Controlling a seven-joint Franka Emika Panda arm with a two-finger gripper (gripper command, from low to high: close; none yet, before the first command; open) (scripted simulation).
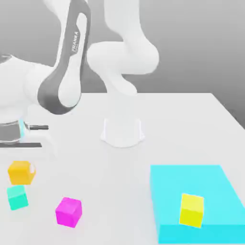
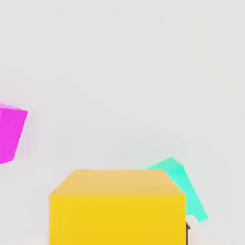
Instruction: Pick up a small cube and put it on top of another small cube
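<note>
One orange cube (image 2: pixel 117 206) in shut end effector, by mint cube (image 2: pixel 184 184).

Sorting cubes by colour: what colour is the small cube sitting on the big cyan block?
Lemon yellow cube, clearest in the exterior view.

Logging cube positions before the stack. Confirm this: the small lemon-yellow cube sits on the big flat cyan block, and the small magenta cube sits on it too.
One thing is wrong. The small lemon-yellow cube does sit on the big flat cyan block, but the small magenta cube rests on the white table, well off toward the exterior view's left. The exterior view shows it.
</note>
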